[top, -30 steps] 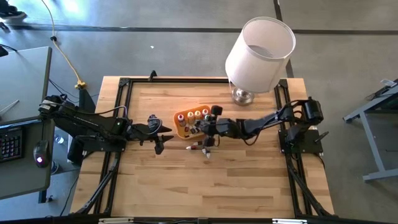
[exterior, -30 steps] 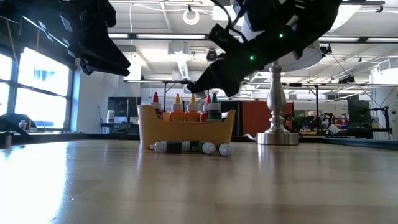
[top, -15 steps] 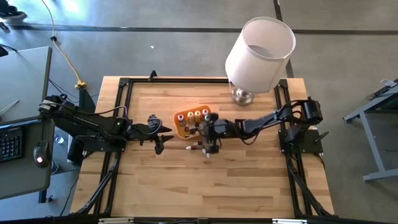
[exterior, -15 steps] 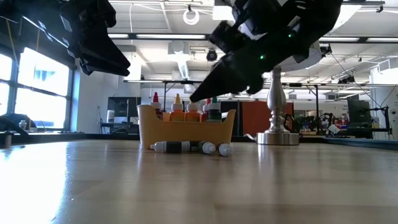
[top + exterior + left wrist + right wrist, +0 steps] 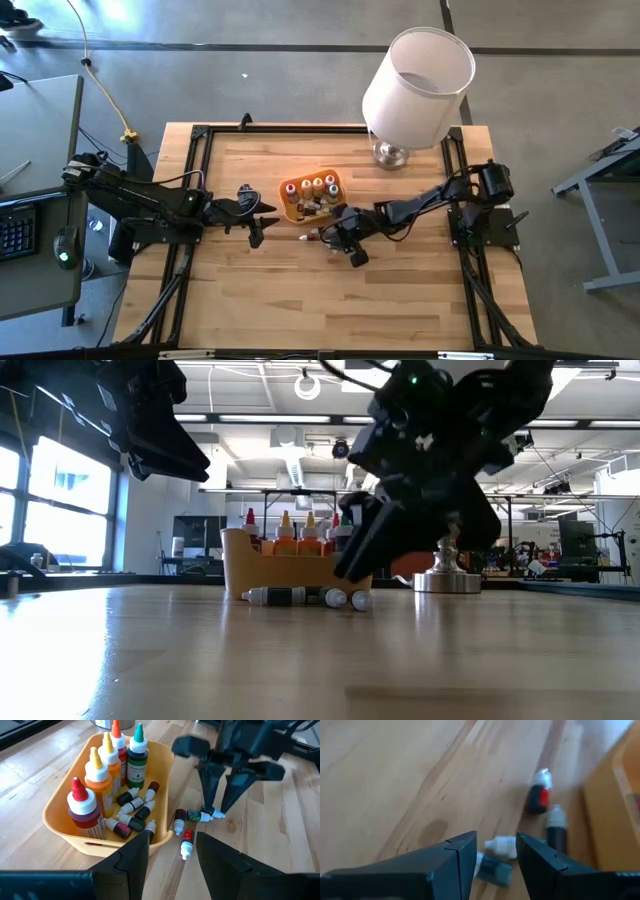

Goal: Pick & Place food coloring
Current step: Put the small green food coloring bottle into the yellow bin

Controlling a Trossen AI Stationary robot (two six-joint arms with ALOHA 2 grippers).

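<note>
An orange tray (image 5: 60,827) holds tall red, orange, yellow and green food coloring bottles (image 5: 136,760) and several small vials. Beside it, four vials lie on their sides on the table: a dark one (image 5: 178,818), a red one (image 5: 186,839) and two green ones (image 5: 199,815). My right gripper (image 5: 216,811) is open and points steeply down, with one finger on each side of a green vial's white cap (image 5: 503,845); no touch shows. My left gripper (image 5: 170,855) hangs open, above the table to the left of the tray (image 5: 312,197).
A table lamp with a white shade (image 5: 418,82) stands at the far right on a metal base (image 5: 446,578). A black frame (image 5: 200,135) runs round the tabletop. Bare wood lies toward the near edge.
My right gripper has moved from over the tray's right part toward the table's near edge and down. It has turned at the wrist and now stands over a green vial. The vials and my left arm have kept still.
</note>
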